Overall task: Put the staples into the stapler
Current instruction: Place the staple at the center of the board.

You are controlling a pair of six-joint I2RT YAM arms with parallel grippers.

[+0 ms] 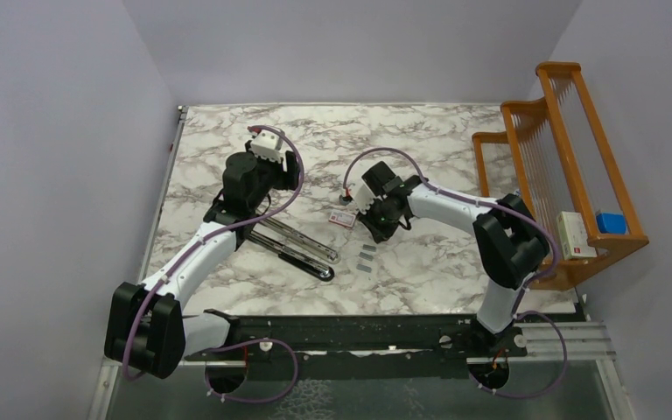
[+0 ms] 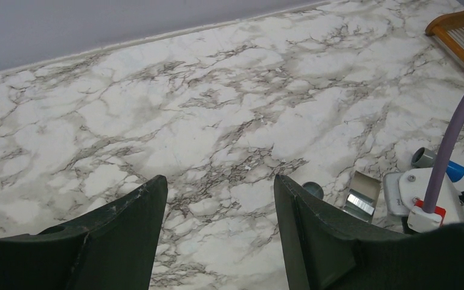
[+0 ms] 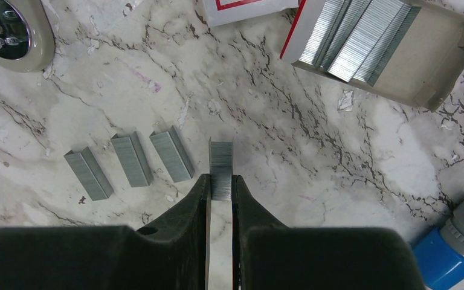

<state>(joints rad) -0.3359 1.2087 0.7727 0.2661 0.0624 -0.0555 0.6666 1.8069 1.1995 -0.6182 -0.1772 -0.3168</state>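
Observation:
The stapler [image 1: 296, 248] lies opened out on the marble table, its two long dark arms splayed; its rounded end [image 3: 12, 33] shows at the top left of the right wrist view. My right gripper [image 3: 221, 181] is shut on one short strip of staples [image 3: 221, 166], which sticks out past its tips just above the table. Three more strips [image 3: 132, 159] lie side by side in front of it. The open box tray [image 3: 399, 54] holds several more strips. My left gripper [image 2: 217, 199] stands open over bare marble, behind the stapler, with nothing between its fingers.
A wooden rack [image 1: 569, 175] stands at the right edge with a white box and a blue item on it. A blue-and-white cylinder [image 3: 459, 254] and a small dark disc [image 2: 313, 188] lie near the box. The table ends at grey walls at the back and on the left.

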